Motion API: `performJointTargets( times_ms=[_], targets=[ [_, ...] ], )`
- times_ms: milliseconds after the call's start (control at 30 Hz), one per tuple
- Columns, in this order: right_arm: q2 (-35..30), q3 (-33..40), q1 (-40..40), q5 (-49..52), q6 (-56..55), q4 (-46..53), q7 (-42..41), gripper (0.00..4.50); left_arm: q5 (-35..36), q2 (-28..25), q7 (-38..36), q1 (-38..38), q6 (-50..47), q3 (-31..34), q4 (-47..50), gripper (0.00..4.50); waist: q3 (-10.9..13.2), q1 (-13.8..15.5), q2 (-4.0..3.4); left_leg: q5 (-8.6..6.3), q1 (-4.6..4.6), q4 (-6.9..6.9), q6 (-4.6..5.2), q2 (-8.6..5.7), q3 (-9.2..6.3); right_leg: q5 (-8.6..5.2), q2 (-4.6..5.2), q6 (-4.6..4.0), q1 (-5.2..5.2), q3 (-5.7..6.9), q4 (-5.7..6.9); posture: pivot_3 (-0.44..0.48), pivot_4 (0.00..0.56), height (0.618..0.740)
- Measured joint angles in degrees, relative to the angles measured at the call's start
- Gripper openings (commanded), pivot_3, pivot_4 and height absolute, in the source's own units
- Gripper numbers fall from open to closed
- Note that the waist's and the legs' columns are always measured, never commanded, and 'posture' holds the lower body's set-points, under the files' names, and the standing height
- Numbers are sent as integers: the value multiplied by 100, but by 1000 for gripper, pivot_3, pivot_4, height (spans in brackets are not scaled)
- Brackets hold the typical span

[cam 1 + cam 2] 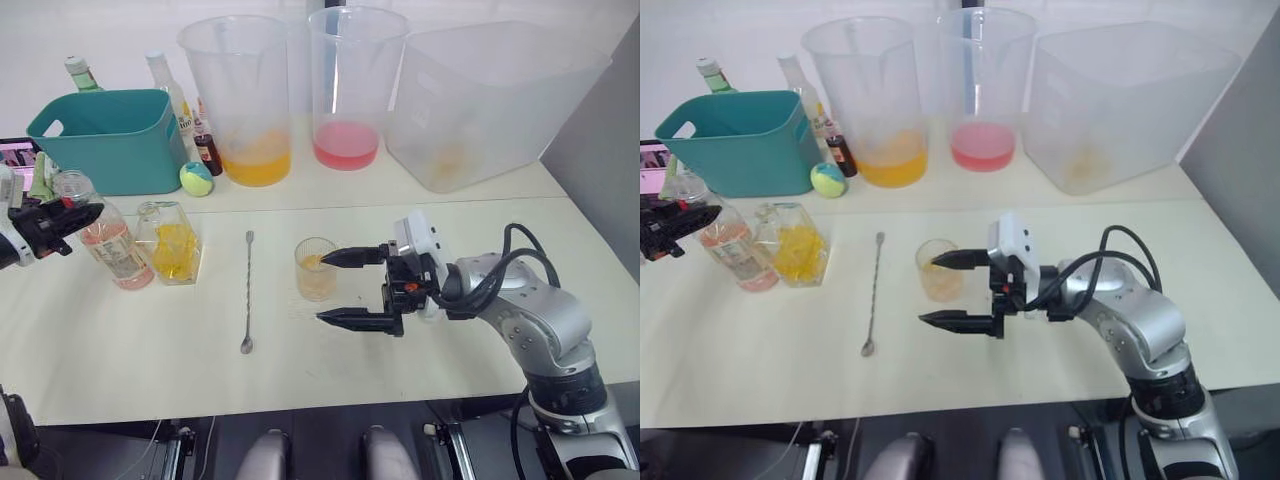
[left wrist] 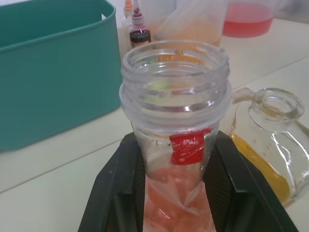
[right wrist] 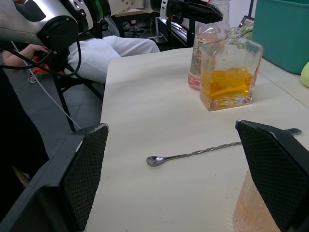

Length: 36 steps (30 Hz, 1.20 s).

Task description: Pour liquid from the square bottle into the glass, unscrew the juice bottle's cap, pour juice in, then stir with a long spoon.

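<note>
- Gripping the juice bottle at its neck, the left gripper is seen pinched on it; the cap is off, the mouth open.
- Bottle stands touching the square bottle, at the table's left.
- Right gripper is spread wide just beside the glass, one finger at its rim.
- Spoon lies between square bottle and glass.
- Risk: square bottle could be knocked when the juice bottle is lifted.
- Risk: juice could be spilled if tilted early.
- Risk: glass could be tipped by the right finger.
</note>
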<state>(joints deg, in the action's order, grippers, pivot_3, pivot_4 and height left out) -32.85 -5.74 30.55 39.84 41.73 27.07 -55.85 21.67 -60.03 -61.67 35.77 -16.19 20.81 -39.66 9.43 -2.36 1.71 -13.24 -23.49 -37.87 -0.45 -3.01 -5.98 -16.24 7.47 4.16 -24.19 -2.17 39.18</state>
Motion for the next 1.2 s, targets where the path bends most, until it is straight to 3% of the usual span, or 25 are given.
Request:
performJointTargets(
  times_ms=[233, 300, 533, 733, 933, 1033, 1200],
  targets=[
    [-81, 75, 1, 126, 143, 44, 261, 4453, -20, 1, -157, 5, 303, 30, -265, 1240, 0, -3, 0, 0, 3, 0, 0, 0, 0, 0, 0, 0, 2, 3, -6, 0, 150, 729],
    [-106, 101, 10, 146, 164, 40, 303, 4500, 32, 1, -177, 4, 279, 76, -294, 2180, 0, -10, 0, 0, 4, 0, 1, 1, 0, 0, 0, 0, 1, 3, -5, 0, 150, 729],
    [-216, 236, 29, 209, 239, 21, 400, 4500, 390, -83, -346, -324, -243, 458, 63, 4448, 0, -28, 0, 0, 2, 0, 1, 3, -7, 0, 0, 0, 0, 2, -2, 0, 150, 729],
    [-588, 795, -201, 484, 380, 139, 561, 4500, 783, -364, -460, -1319, -715, 1278, 720, 4448, 0, -22, 0, -2, 3, 2, 3, 7, -17, 0, 0, 0, -2, -1, -13, 0, 150, 729],
    [-1075, 1714, -1432, 445, 356, 239, 833, 4500, 883, -498, -591, -2760, -884, 2379, 1059, 4448, 1, 15, -2, -3, 9, 5, 6, 10, -1, 0, 0, 0, 5, -8, -24, 0, 150, 729],
    [-1125, 2235, -1943, 447, 328, 377, 931, 4500, 834, -283, -584, -3386, -687, 2608, 1281, 4448, 2, 45, -3, -4, 18, 6, 6, 15, 3, 0, 0, 0, 14, -11, -26, 0, 150, 729],
    [-1156, 3487, -3426, 52, -162, 41, 977, 4500, 551, 548, -378, -4569, -213, 2673, 1493, 4448, -3, 132, 0, -11, 28, 10, 13, 19, 30, 0, 3, -1, 22, -22, -39, 0, 150, 729]
  ],
)
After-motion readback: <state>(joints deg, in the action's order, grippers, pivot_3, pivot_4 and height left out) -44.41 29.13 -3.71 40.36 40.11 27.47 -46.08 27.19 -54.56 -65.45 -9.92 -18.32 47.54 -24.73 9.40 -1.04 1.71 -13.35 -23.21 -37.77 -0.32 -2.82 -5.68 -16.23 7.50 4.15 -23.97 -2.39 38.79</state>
